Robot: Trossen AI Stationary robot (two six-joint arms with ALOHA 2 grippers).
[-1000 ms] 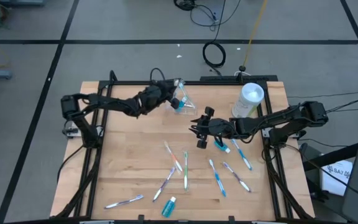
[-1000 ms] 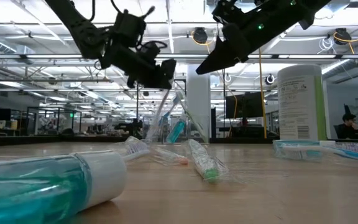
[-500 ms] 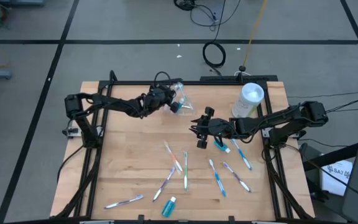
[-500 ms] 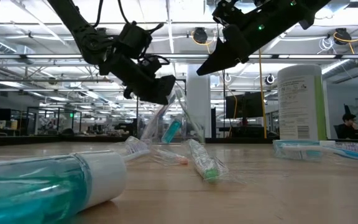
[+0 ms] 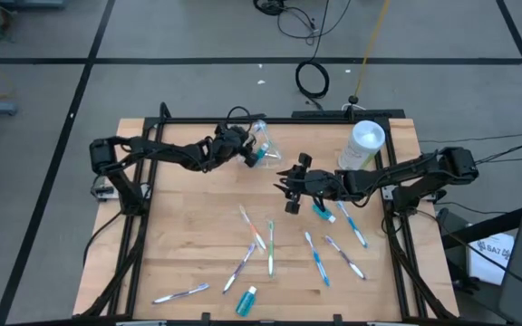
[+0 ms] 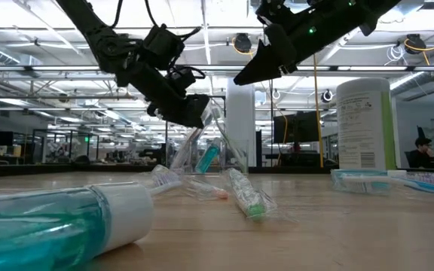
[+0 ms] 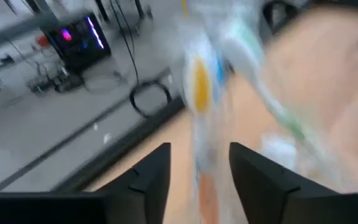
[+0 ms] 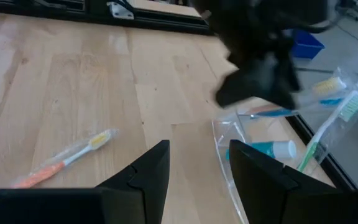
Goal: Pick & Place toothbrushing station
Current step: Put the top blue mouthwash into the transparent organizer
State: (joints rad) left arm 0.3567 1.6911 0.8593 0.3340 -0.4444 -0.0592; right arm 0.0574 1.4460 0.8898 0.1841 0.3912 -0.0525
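The left gripper [image 5: 241, 150] sits at the far side of the wooden table [image 5: 179, 244], left of centre, right up against a clear cup [image 5: 263, 145] that leans over and holds toothbrushes and a small teal tube. In the low view the cup [image 6: 211, 147] is tilted with this gripper [image 6: 189, 111] by the tops of the toothbrushes. The left wrist view shows two dark fingers [image 7: 148, 180] set apart with blurred cup contents between them, so the jaws stand open about a toothbrush in the cup; actual grip cannot be told. Near the table's front edge lie wrapped toothbrushes [image 5: 259, 243] scattered loosely, and a small teal bottle [image 5: 246, 299] lying on its side. Right of centre, the right gripper [image 5: 290, 192] hangs above the table with jaws apart and empty, the tilted cup [image 8: 272, 146] ahead of it. At the far right stands a white canister [image 5: 362, 145], upright.
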